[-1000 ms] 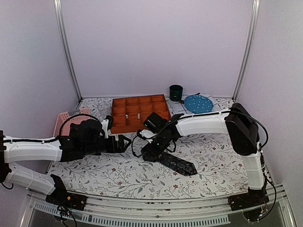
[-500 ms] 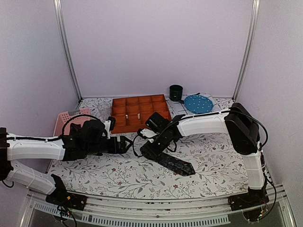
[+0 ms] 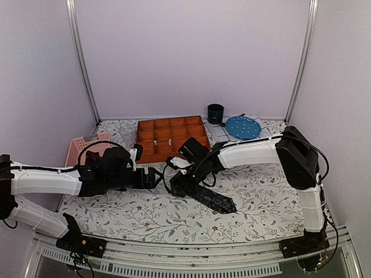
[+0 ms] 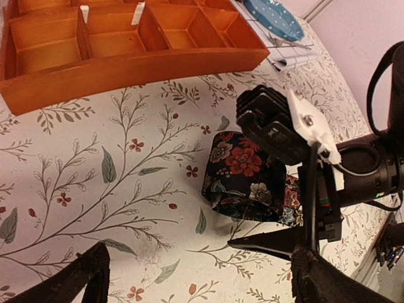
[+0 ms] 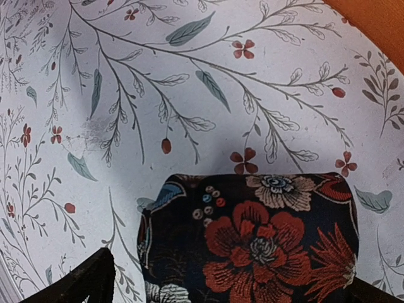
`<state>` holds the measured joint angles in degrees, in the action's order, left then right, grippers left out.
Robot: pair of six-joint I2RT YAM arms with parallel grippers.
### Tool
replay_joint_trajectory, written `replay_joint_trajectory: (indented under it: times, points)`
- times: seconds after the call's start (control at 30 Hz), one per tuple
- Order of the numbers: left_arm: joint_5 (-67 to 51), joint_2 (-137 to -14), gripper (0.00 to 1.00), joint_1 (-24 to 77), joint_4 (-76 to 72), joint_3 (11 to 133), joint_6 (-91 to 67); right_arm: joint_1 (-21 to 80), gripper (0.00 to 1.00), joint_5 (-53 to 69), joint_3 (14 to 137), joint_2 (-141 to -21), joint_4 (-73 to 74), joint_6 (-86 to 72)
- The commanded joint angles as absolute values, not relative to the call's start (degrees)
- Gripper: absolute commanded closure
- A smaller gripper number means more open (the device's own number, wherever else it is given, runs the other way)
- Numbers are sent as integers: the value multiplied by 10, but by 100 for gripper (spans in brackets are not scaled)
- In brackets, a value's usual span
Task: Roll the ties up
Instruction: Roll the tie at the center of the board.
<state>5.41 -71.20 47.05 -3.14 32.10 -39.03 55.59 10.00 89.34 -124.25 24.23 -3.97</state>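
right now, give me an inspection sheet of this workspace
surface: floral cloth, lying flat
job's things: one tie, one end rolled, pointed end flat
clutter: orange tray, pink basket, green cup, blue plate, all beyond the arms
grippers: left gripper open, apart from the tie; right gripper open, astride the rolled end
cables: black cable hangs by the right gripper
surroundings: lilac walls, metal posts

tie (image 3: 217, 201) shorter, tip drawn leftward
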Motion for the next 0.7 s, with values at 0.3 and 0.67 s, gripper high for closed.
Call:
replay_joint_trajectory:
  times: [0.3, 0.67]
  points:
    - [68, -684, 2, 463, -29, 335, -393, 511, 0, 165, 867, -1059, 226, -162]
    - [7, -706, 3, 430, -47, 352, -405, 496, 25, 175, 757, -986, 112, -263]
